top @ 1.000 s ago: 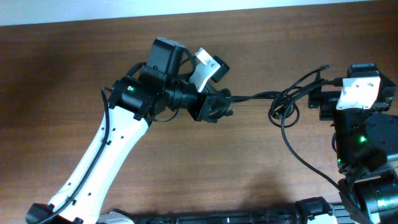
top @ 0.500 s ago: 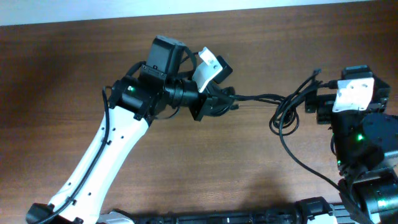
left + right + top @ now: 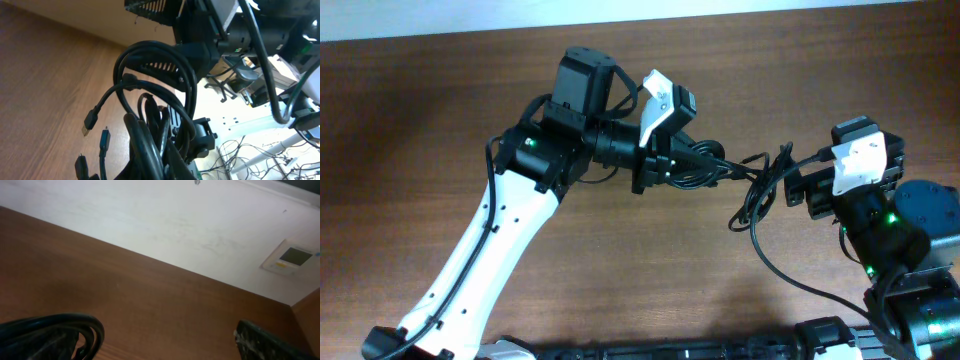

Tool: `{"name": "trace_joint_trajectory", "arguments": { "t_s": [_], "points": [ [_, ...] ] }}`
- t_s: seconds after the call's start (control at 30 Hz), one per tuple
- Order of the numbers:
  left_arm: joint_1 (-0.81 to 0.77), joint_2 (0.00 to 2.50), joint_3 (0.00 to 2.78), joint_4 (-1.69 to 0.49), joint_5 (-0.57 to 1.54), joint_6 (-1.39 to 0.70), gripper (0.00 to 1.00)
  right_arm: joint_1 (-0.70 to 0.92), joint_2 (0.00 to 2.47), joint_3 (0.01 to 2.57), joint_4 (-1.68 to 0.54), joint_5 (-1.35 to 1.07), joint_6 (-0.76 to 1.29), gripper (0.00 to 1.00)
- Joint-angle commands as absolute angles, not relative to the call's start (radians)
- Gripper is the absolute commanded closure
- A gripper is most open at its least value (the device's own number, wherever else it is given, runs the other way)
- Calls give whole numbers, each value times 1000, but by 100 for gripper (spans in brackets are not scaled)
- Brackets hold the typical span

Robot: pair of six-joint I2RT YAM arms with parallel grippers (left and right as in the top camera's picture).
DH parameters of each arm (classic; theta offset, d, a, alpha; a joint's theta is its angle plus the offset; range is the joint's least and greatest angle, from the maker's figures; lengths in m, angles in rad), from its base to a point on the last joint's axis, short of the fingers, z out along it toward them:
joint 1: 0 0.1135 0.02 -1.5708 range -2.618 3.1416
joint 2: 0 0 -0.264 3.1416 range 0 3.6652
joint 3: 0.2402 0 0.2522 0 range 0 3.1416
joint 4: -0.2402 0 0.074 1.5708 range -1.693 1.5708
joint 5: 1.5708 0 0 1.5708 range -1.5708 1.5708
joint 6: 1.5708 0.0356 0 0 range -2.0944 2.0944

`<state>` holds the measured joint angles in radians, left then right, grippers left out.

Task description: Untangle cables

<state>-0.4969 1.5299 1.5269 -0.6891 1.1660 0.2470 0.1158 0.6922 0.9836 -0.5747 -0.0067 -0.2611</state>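
Across the brown wooden counter (image 3: 620, 290), the white left arm (image 3: 490, 250) reaches from the lower left corner up toward the middle. It sits much as it did a second ago, though its wrist has rolled, so the white camera block now points more to the right. The right arm (image 3: 895, 235) has shifted most: it has come leftward and down the overhead view from the right edge, closing the gap between the two wrists.

The black cables (image 3: 760, 175) hang between the wrists, above the counter. A second ago they ran out in a fairly straight line; now they bunch up, with a slack loop drooping below the span.

The left pincer (image 3: 672, 165) is clenched on the thick end of the cables, which fill the left wrist view as a knot of overlapping loops (image 3: 150, 135). The right pincer (image 3: 802, 186) meets the other end, but it is open and does not grip: its wrist view shows only a cable loop (image 3: 75, 325) at lower left and one finger (image 3: 260, 342) at lower right.

A small plug (image 3: 90, 125) dangles free from the knot.
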Motion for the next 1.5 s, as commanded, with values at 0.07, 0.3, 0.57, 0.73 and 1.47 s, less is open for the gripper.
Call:
{"name": "trace_joint_trajectory", "arguments": {
  "t_s": [0.07, 0.3, 0.57, 0.73, 1.47],
  "points": [
    [-491, 1524, 1531, -700, 1217, 263, 100, 111, 695, 999, -577, 115, -255, 1],
    [-490, 1522, 1531, -726, 1213, 263, 100, 111, 696, 999, -628, 331, -257, 1],
    [-449, 1522, 1531, -756, 1098, 263, 100, 111, 698, 999, -731, 383, -257, 1],
    [-401, 1522, 1531, -807, 1065, 263, 100, 111, 698, 999, -730, 401, -256, 1],
    [-403, 1522, 1531, -674, 968, 92, 100, 111, 714, 999, -730, -458, -37, 1]
  ]
}}
